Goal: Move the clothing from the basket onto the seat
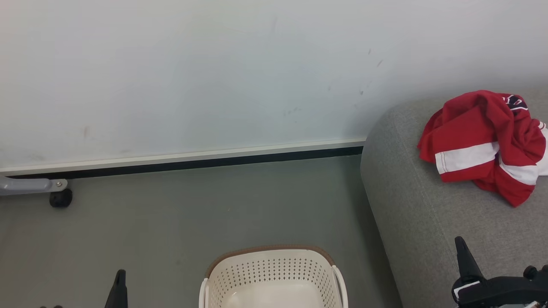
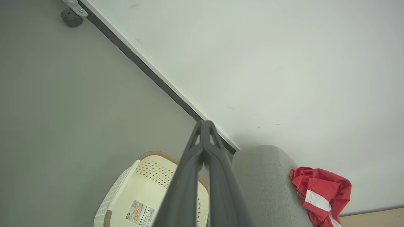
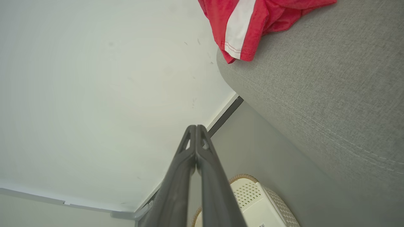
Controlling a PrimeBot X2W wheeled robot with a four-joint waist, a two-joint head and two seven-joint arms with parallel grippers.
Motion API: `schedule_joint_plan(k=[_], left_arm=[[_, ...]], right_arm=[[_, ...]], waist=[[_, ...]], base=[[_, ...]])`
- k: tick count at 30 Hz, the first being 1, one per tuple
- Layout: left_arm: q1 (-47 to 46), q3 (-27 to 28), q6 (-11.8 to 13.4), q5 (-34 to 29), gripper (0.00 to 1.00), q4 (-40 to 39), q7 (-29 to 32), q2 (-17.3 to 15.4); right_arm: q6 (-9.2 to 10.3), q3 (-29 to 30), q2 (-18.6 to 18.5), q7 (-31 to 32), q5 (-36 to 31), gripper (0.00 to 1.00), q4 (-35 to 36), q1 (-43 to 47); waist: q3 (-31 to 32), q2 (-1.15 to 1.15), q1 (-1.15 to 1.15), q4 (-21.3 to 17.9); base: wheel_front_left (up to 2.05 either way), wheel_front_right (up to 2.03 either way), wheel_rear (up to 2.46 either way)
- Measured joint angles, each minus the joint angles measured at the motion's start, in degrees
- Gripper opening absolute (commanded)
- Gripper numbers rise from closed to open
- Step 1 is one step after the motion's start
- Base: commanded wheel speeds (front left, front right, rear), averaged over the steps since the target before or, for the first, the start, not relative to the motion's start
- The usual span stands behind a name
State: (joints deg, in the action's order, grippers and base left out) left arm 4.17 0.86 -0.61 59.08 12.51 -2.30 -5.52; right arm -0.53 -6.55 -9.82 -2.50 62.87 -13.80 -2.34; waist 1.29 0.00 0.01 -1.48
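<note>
The red clothing (image 1: 486, 143) with white stripes lies crumpled on the grey seat (image 1: 428, 214) at the right; it also shows as the clothing (image 2: 320, 195) and the clothing (image 3: 249, 22) in the wrist views. The cream basket (image 1: 274, 278) stands on the floor at the bottom centre with nothing in it; a label shows on the basket (image 2: 135, 201) floor. My left gripper (image 1: 120, 278) is at the lower left, left of the basket, fingers (image 2: 202, 138) pressed together, holding nothing. My right gripper (image 1: 462, 250) hovers over the seat's front, below the clothing, fingers (image 3: 195, 142) also together and empty.
A white wall (image 1: 214, 77) with a dark skirting strip runs behind the grey floor (image 1: 171, 222). A grey leg with a black caster (image 1: 60, 197) stands at the far left by the wall.
</note>
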Motion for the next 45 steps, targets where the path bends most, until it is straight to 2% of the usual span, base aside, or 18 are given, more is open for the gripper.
schedule_joint_plan(k=[15,21,45], left_arm=[[-3.1,1.5,-2.5,12.0,0.00,1.5,3.3,1.0],[-3.9,2.0,-3.0,14.8,0.00,2.0,4.0,1.3],[-8.7,4.3,-6.5,32.3,0.00,4.4,8.8,3.0]], right_arm=[[-2.13,5.2,2.7,3.3,10.5,0.00,-1.3,-0.9],[-2.72,6.5,3.3,4.2,13.2,0.00,-1.5,-1.1],[-6.22,14.2,7.2,9.0,28.5,0.00,-3.3,-2.9]], waist=[[-0.5,0.00,0.00,0.5],[-0.6,0.00,0.00,0.7],[-1.4,0.00,0.00,1.5]], base=[[0.00,0.00,0.00],[0.00,0.00,0.00],[0.00,0.00,0.00]])
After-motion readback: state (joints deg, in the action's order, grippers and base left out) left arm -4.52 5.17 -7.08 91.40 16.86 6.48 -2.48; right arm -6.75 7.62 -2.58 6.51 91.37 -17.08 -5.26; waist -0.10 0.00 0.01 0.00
